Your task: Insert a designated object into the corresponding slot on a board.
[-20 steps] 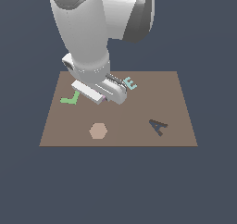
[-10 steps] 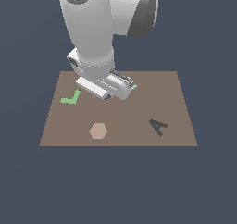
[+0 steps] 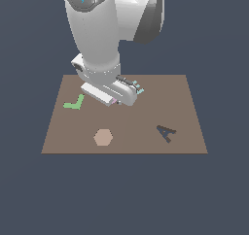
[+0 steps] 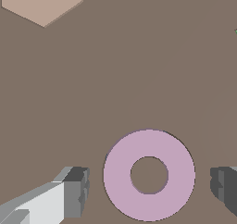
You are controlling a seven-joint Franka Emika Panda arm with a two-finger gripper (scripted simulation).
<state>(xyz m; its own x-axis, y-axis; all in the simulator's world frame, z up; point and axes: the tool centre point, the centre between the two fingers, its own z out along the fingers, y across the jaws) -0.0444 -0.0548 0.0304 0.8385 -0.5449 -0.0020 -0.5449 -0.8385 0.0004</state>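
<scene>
The pale pink ring (image 4: 118,174) lies flat on the brown board (image 3: 146,115). In the wrist view my gripper (image 4: 150,189) is open. One grey finger (image 4: 75,190) stands on each side of the ring, both apart from it. In the exterior view the hand (image 3: 114,94) sits low over the board's back middle, and only a pink sliver of the ring (image 3: 115,101) shows beneath it. The dark ring-shaped slot is not visible in either view.
A green L (image 3: 74,103) lies at the exterior view's left of the hand. A tan hexagon (image 3: 103,137) lies near the front and also shows in the wrist view (image 4: 41,3). A dark A-shaped recess (image 3: 166,132) is at the right. A teal piece (image 3: 138,88) peeks out behind the hand.
The arm has shifted slightly toward the exterior view's right. The hand now covers most of the teal piece that showed fully a second ago.
</scene>
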